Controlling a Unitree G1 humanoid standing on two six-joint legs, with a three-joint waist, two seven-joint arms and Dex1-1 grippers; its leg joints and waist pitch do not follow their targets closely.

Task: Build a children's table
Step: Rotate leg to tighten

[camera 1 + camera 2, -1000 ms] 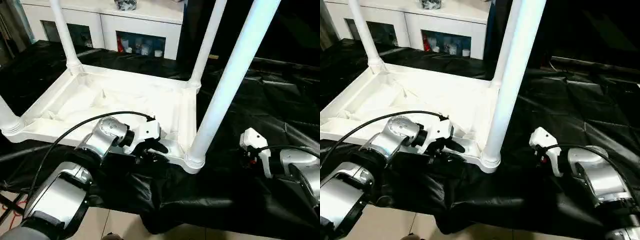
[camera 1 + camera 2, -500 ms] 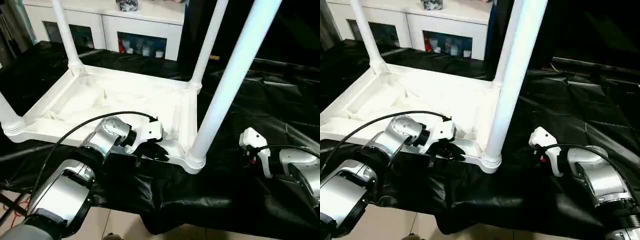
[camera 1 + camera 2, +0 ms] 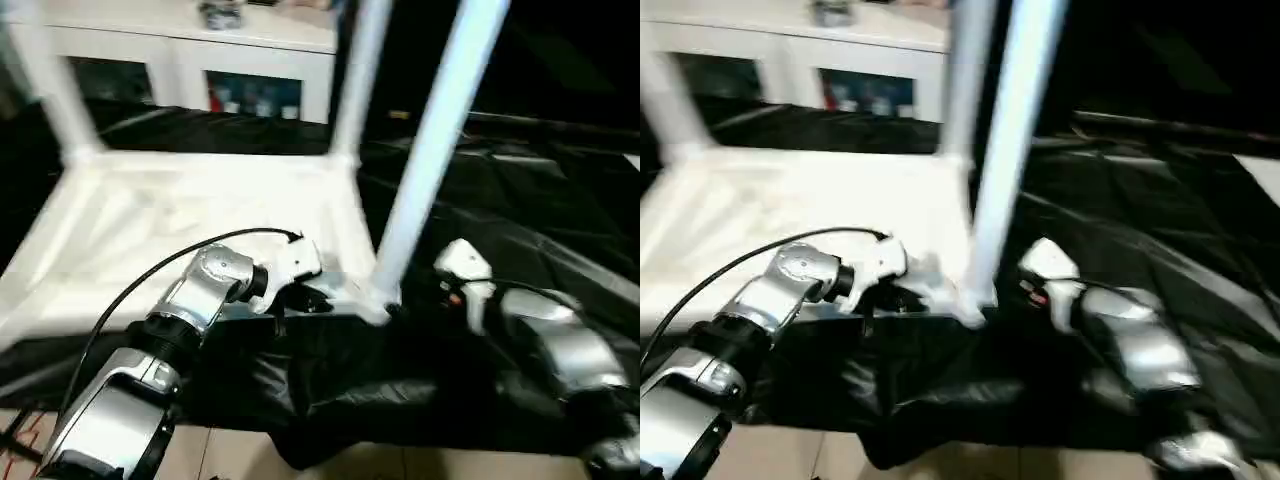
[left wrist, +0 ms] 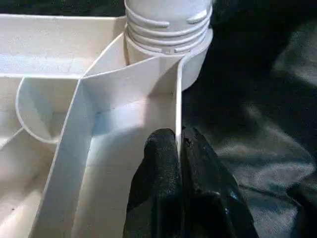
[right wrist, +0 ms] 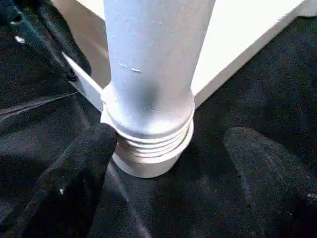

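Left wrist view: the left gripper pinches the thin side wall of the tabletop, its black fingers pressed together on the rim beside a ribbed corner socket. The smooth white plastic tabletop lies upside down on the black-draped work table, tube legs standing up. The right gripper stands wide, fingers either side of the near leg's ringed base, not touching. No writing is legible.

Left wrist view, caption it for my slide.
Left gripper pinches the upturned tabletop rim beside a socketed leg.
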